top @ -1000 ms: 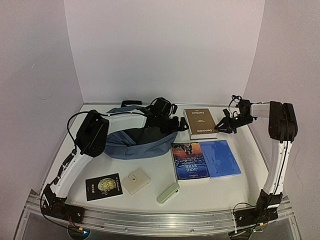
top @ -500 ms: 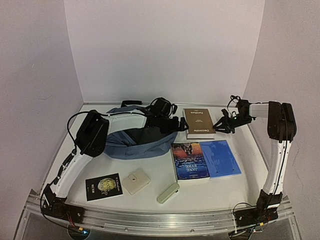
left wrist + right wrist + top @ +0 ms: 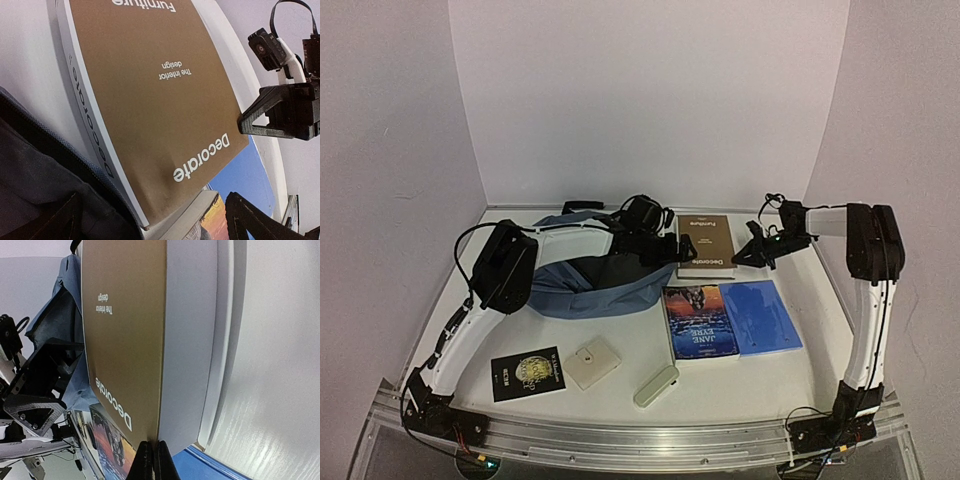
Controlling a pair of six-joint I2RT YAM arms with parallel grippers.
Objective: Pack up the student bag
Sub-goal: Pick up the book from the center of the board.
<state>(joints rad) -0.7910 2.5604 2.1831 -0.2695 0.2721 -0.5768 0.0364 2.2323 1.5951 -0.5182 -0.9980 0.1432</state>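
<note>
Pushing phase, top view: what has just changed? asks the trainee.

Operator: My right gripper (image 3: pixel 752 255), fingers now pinched shut on nothing, has slid the brown Decorate book (image 3: pixel 706 245) leftward. Its spine now lies at the open mouth of the student bag (image 3: pixel 590 285), which sits left of centre toward the table's (image 3: pixel 720 400) far side. My left gripper (image 3: pixel 665 248) stands at that mouth, fingers spread wide. I judge the book is near entry but not yet packed.

Trainee: What do the wrist views add?

Operator: The left wrist view shows the closed tip touching the book's right edge. The right wrist view shows the pads pressed together without a gap.
</note>
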